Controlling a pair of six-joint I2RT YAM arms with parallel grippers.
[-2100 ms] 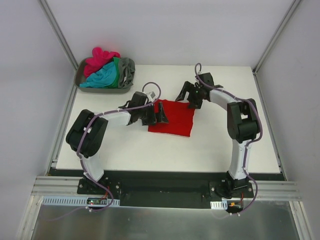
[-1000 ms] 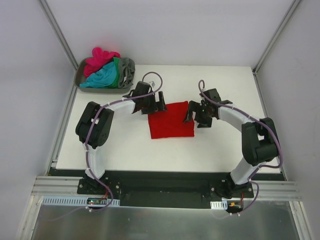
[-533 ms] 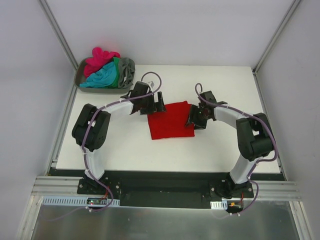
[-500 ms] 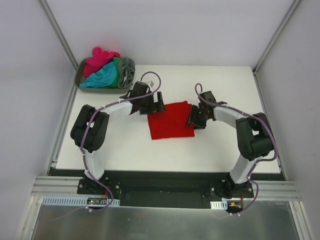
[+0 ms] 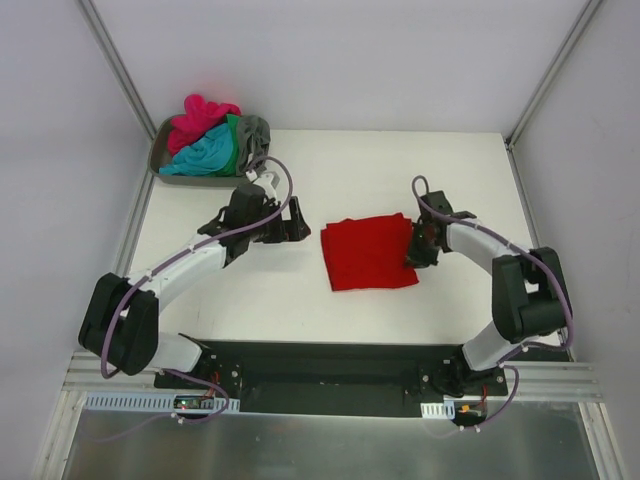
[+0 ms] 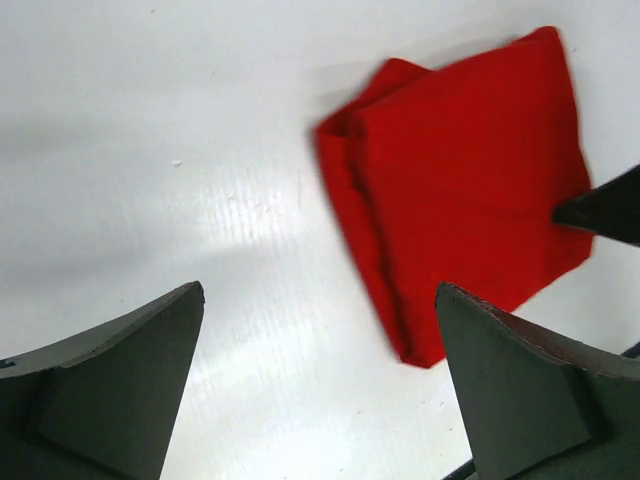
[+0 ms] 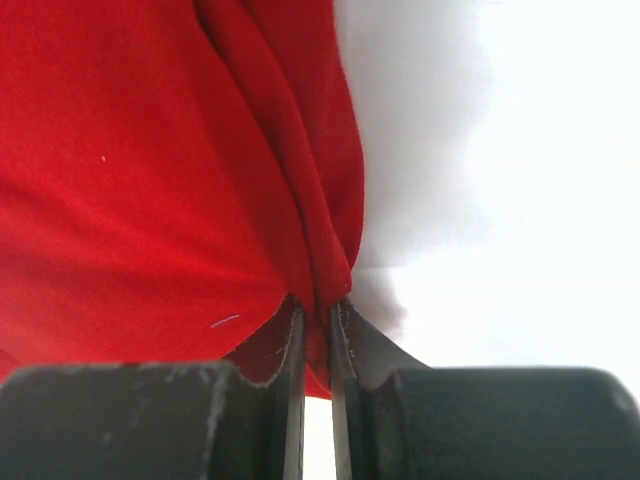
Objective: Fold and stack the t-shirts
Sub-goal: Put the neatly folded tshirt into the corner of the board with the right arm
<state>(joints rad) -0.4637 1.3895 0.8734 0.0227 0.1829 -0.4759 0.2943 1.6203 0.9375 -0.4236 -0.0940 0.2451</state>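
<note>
Tray point(image 5: 205, 180) of grey plastic sits at the far left corner of the counter point(image 5: 250, 290), heaped with crumpled cloth. A magenta-pink shirt point(image 5: 200, 115) lies on top at the back, with a teal-blue shirt point(image 5: 200, 155) in front of it. A strip of green shirt point(image 5: 233, 140) comes next, and a grey shirt point(image 5: 256, 138) lies at the right end. Right of the tray, the left tool point(image 5: 299, 222) is over bare counter with its fingers point(image 6: 120, 380) spread wide and nothing between them. It faces the red t-shirt point(image 5: 368, 253), which lies near it but not touching. That shirt lies flat near the middle of the counter, folded into a rough square, well apart from the tray. At the shirt's right edge the right tool point(image 5: 411, 252) is pressed almost together, pinching a bunched fold of the red cloth. The right wrist view shows the cloth caught in the narrow gap between the fingertips.
</note>
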